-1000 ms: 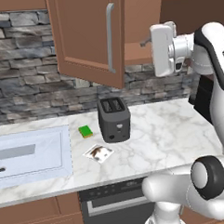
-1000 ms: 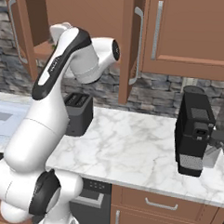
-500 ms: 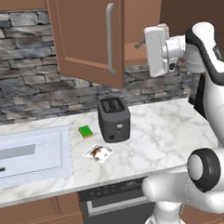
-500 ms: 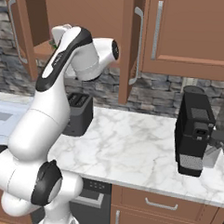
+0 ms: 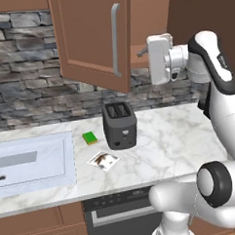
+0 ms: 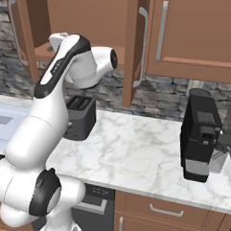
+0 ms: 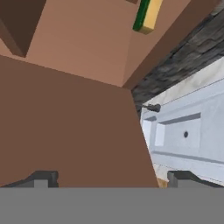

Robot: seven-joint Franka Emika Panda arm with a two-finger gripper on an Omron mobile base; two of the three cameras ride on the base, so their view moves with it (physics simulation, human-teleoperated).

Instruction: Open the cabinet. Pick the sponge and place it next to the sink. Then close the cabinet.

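The white two-finger gripper (image 5: 141, 52) is hanging high at the open front of the wide brown wooden wall cabinet (image 5: 148, 20), its jaws standing spread wide with nothing between them. In the hand view the two dark finger tips (image 7: 41, 178) are showing far apart at the bottom, with a broad brown panel of the cabinet (image 7: 65, 127) lying between and beyond them.

Further in, the small rectangular sponge with a dark green face and a pale yellow layer (image 7: 146, 15) is sitting on the cabinet's inner surface, well apart from the finger tips and untouched. Both flat-panel doors are standing swung out: the left door with its long silver bar handle (image 5: 115, 39) is hanging open over the counter, and the right door's handle (image 6: 139, 46) is showing edge-on in the right base view.

Below, the black two-slot toaster (image 5: 119, 124) is standing on the white marble counter (image 5: 169, 141). Just beside it a brighter light-green sponge with a yellow edge (image 5: 89, 137) is lying on the counter, between the toaster and the large pale white-blue rectangular sink (image 5: 31, 160). A small white plate with brown food (image 5: 103, 161) is resting in front of the toaster. A tall black coffee machine (image 6: 199, 135) is standing far along the counter, well apart from the toaster.
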